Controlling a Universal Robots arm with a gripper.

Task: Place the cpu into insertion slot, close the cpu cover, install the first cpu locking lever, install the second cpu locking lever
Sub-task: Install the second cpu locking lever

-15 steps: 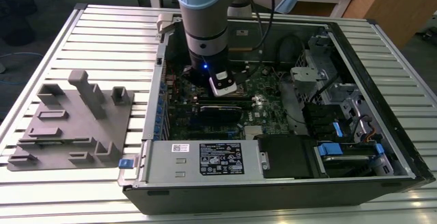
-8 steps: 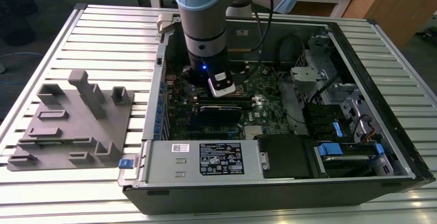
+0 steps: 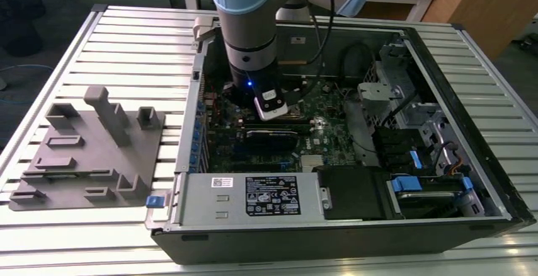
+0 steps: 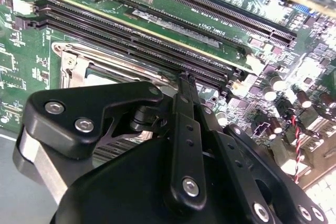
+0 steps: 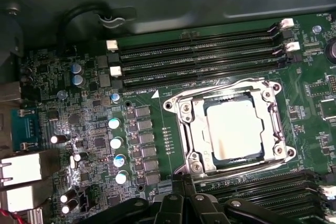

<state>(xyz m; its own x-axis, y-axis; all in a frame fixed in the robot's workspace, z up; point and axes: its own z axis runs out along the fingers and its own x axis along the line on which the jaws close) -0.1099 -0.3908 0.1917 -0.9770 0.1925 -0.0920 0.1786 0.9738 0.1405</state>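
The cpu [image 5: 233, 128], a pale silvery square, lies flat in the insertion slot [image 5: 277, 145] on the green board. The cpu cover [image 5: 195, 129], a silvery frame with a square window, lies down around it. My gripper [image 5: 182, 183] is shut with nothing visible between its black fingers. Its tip hovers just off one corner of the socket, beside a thin metal lever end [image 5: 179, 171]. In the second wrist view the closed tip of the gripper [image 4: 185, 80] points at the board next to the socket's rim [image 4: 71, 59]. In the exterior view the gripper [image 3: 273, 109] hangs inside the open computer case.
Long black memory slots [image 5: 199, 51] flank the socket, and card slots [image 4: 226, 11] run nearby. Upright capacitors [image 5: 115, 141] and a red-black cable [image 4: 294, 135] stand close. The power supply [image 3: 252, 194], a drive cage [image 3: 429, 184] and case walls hem the arm in. A grey fixture [image 3: 84, 156] sits on the table.
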